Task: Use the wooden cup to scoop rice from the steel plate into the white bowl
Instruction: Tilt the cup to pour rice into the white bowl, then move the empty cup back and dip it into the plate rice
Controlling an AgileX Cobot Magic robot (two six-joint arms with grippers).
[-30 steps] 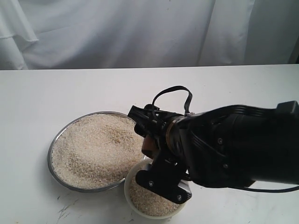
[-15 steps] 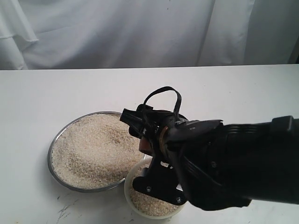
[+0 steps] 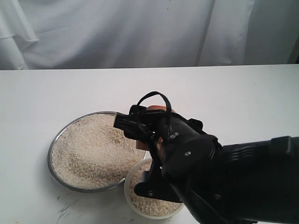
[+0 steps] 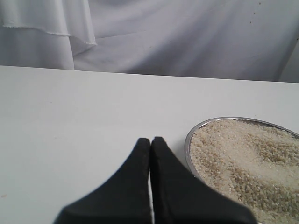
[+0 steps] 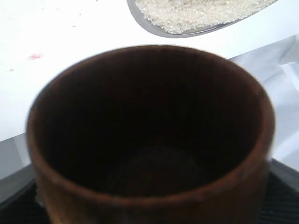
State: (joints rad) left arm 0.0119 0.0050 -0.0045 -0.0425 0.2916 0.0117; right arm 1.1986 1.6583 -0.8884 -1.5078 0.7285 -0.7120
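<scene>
While clamped on wooden cup, right pincer over white bowl; left pincer closed.

The steel plate sits left on the counter, rice in it. The white bowl, rice inside, lies just before its right edge; the wooden cup hangs above the bowl.
</scene>
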